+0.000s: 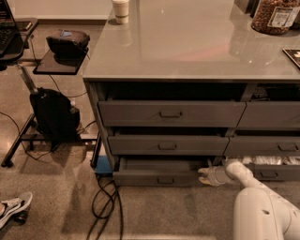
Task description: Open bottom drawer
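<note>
One bottom drawer (140,178) — jaws at its right end.

Speckled floor (56,206), grey countertop (187,42), perhaps 1 black bag (54,115) left, tool (205,176) low right

Drawers (171,114): I count six, three per stack, the bottom drawer (140,178) among them.
Counter (187,42): one.
Cup (121,9): one.
Jar (274,16): one.
Backpack (54,115): one.
Shoe (14,208): one.
Gripper (205,174): one, I see it at the bottom drawer's right front corner.
</note>
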Controlling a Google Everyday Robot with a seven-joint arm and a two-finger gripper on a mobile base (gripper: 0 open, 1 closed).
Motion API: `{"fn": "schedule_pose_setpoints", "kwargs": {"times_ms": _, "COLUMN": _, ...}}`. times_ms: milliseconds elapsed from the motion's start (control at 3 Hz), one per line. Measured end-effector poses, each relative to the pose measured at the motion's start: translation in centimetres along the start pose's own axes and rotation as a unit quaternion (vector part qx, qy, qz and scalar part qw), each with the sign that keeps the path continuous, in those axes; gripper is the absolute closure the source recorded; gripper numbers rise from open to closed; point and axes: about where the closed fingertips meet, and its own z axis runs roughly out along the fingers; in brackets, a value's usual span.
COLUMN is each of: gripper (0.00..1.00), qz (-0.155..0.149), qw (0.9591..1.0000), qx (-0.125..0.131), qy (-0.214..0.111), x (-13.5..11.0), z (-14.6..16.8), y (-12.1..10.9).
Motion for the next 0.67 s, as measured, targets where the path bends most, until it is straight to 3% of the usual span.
{"fn": "schedule_pose_setpoints", "kwargs": {"times_ms": 333, "gripper": 1.0, "qz": 0.0, "qw": 1.0, "qx": 0.0, "qy": 0.0, "x": -0.1, "z": -0.2, "y": -0.1}}
{"fn": "schedule_pose_setpoints", "kwargs": {"times_ms": 667, "gripper": 1.0, "qz": -0.001, "qw": 1.0, "qx": -0.004, "qy": -0.003, "x": -0.2, "z": -0.4, "y": 1.3}}
